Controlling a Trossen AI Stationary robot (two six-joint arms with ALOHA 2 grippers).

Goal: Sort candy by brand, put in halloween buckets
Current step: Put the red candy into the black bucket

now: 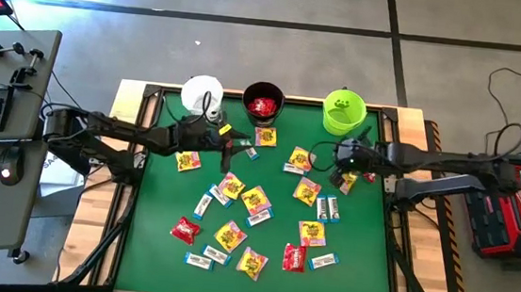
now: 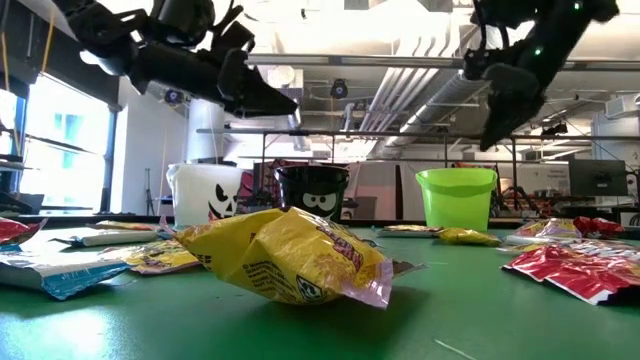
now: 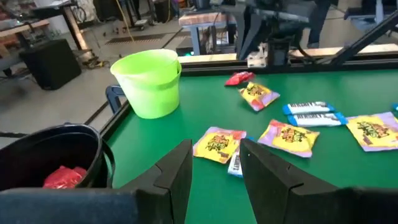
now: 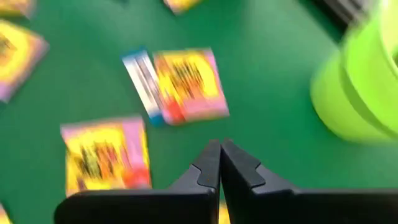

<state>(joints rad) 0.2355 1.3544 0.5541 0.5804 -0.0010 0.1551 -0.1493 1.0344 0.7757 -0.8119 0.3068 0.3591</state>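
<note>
Candy packets lie flat and scattered on the green mat: yellow-and-pink ones, red ones, white-and-blue bars. Along the far edge stand the white bucket, the black bucket with red candy in it, and the lime green bucket. My left gripper hovers open just near of the black bucket, pointing toward the table's right, nothing between its fingers. My right gripper is shut and empty, held above the mat near of the green bucket.
A yellow-and-pink packet with a bar beside it lies below the right gripper. More packets and bars lie ahead of the left gripper. Both arms hang high over the mat in the low view.
</note>
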